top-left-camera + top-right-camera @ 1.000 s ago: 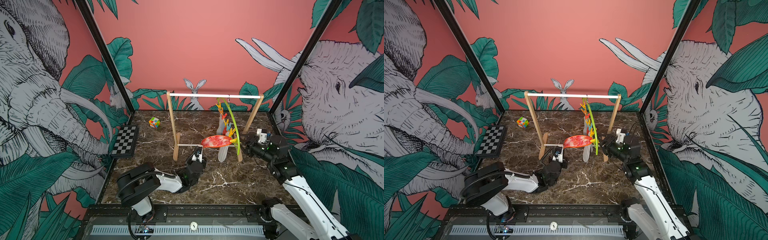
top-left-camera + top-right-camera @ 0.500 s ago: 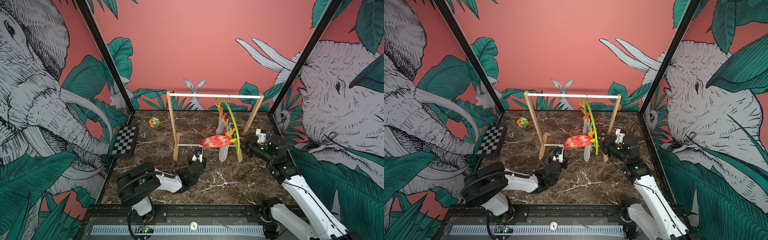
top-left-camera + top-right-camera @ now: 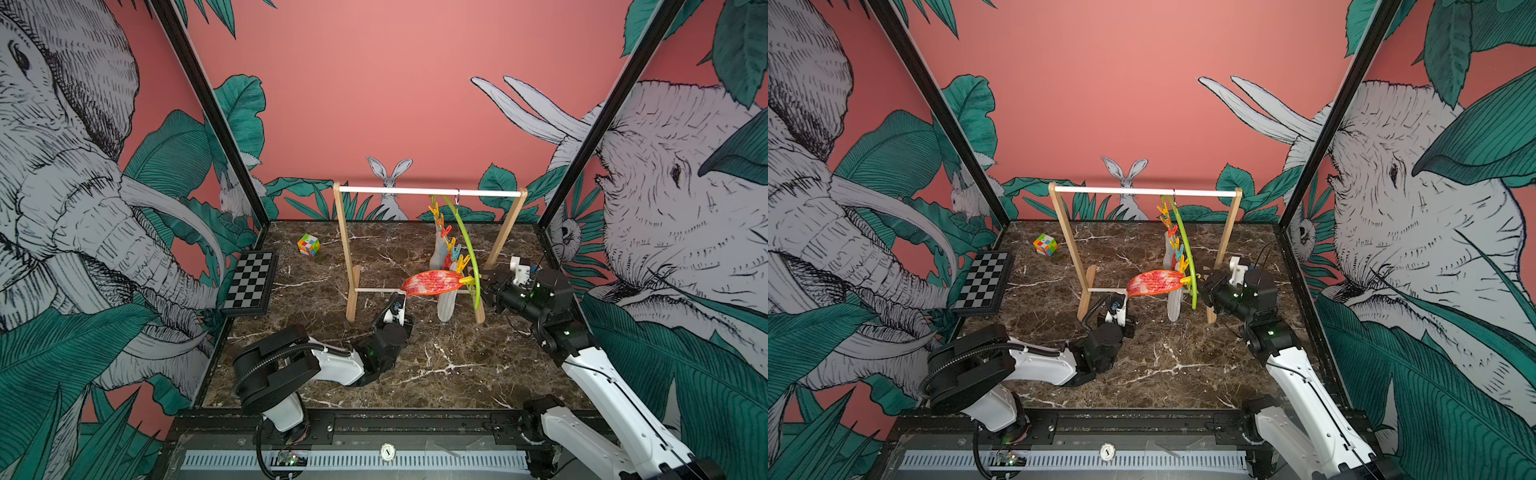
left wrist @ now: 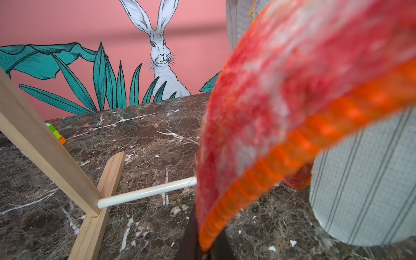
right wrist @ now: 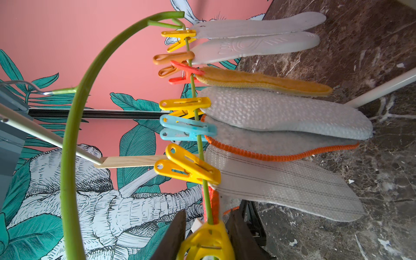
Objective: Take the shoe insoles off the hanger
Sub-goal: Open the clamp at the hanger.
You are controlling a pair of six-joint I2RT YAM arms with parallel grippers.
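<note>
Within mural walls (image 3: 395,83), on a marble table (image 3: 436,374), a rack (image 3: 428,192) is stood right of centre, a hanger (image 3: 467,245) hung from it. Its insoles (image 5: 281,112) are mostly hidden edge-on in both top views. One red insole (image 3: 432,282) is held out leftward, pinched by the left gripper (image 4: 202,252). A yellow clip (image 5: 209,247) is flanked by the right gripper (image 5: 206,234); contact cannot be told.

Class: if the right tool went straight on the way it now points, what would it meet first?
Most likely the yellow clip on the hanger: it sits right between the right tool's jaws in the wrist view, though depth is unclear.
</note>
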